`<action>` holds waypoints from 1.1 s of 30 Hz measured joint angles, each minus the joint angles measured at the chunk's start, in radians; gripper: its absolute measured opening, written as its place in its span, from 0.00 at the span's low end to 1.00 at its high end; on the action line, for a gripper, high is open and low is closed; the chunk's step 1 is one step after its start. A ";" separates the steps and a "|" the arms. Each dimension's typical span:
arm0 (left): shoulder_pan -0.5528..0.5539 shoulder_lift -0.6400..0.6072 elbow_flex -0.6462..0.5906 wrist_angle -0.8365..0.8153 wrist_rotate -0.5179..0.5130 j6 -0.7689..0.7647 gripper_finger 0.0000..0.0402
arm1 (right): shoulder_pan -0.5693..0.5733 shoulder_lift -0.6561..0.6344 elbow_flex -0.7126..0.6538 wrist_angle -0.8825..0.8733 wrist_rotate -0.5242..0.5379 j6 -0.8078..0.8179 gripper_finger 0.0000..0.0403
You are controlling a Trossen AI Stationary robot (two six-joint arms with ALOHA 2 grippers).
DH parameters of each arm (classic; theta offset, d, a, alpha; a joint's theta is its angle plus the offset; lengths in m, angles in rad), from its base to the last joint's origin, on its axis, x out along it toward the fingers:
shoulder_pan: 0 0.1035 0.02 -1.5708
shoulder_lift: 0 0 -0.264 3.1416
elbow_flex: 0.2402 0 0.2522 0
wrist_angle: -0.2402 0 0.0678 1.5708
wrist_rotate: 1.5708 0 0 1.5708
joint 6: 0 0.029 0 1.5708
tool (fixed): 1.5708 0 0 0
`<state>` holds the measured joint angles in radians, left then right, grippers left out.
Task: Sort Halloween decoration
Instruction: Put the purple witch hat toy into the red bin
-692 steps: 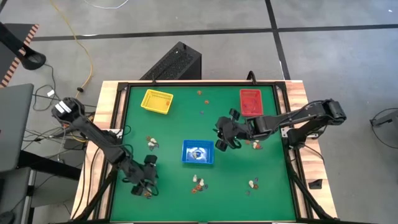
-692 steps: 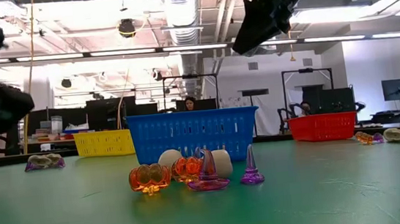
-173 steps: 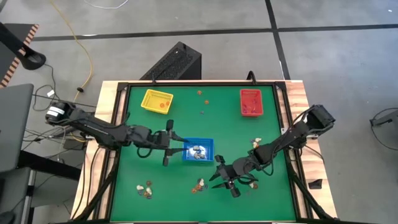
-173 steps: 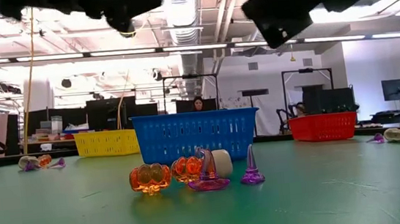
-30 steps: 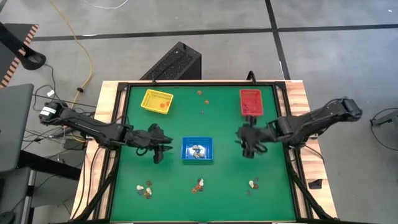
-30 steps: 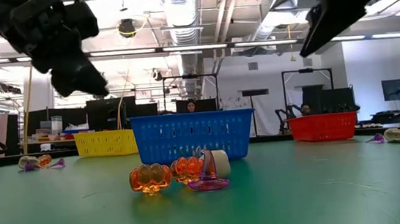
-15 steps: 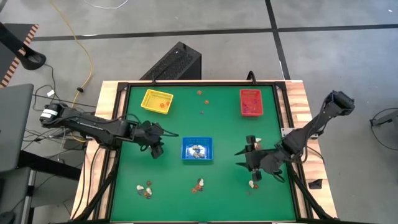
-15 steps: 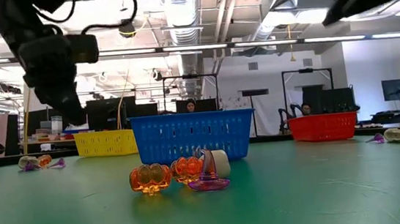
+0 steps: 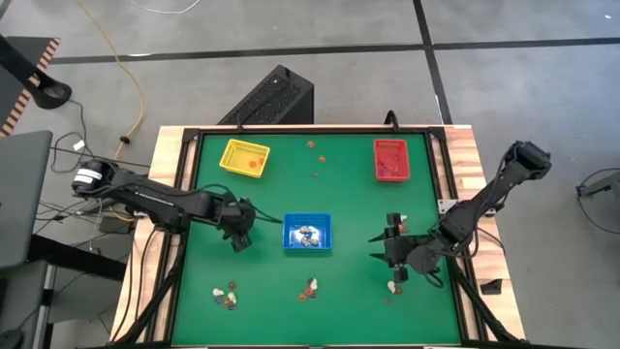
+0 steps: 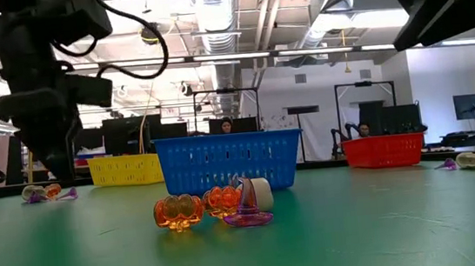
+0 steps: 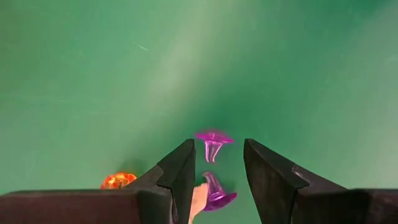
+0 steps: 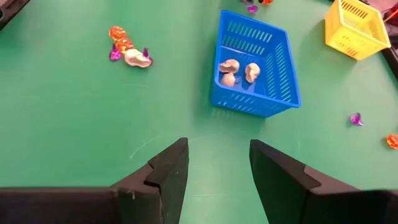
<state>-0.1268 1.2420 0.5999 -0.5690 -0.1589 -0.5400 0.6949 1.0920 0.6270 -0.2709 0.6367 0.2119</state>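
Green bench (image 9: 349, 194): left gripper (image 9: 239, 236) hovers beside the blue tray (image 9: 308, 234), right gripper (image 9: 387, 254) near the bench's right edge, both parted and empty.

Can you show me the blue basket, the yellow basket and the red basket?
blue basket (image 9: 290, 244): high view, its near rim.
yellow basket (image 9: 230, 155): high view, its left wall.
red basket (image 9: 390, 143): high view, its far rim.

Basket (image 9: 308, 235) mid-table, trinkets (image 9: 307, 232) inside; two trays (image 9: 244, 158) behind, left and right
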 joint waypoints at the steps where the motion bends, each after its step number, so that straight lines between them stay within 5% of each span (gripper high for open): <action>1: 0.000 0.010 0.000 0.002 0.014 0.001 0.31 | 0.003 0.000 0.000 -0.001 -0.003 0.000 0.50; 8: -0.008 0.030 0.041 0.141 0.187 0.098 0.31 | 0.021 0.000 0.000 -0.001 -0.005 -0.001 0.50; 14: -0.124 0.030 0.197 0.172 0.201 0.150 0.31 | -0.001 0.000 0.000 0.013 -0.005 -0.003 0.50; 21: -0.421 0.092 0.228 0.171 0.309 -0.205 0.31 | -0.031 0.001 0.000 0.024 -0.005 -0.002 0.50; 25: -0.552 0.149 0.228 0.174 0.256 -0.349 0.31 | -0.049 0.009 -0.017 0.046 -0.005 -0.002 0.50; 33: -0.631 0.253 0.228 0.212 0.212 -0.427 0.31 | -0.092 0.010 -0.024 0.050 -0.006 0.027 0.50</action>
<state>-0.7581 1.4947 0.8276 -0.3571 0.0530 -0.9668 0.6026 1.1019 0.6033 -0.2214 0.6312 0.2386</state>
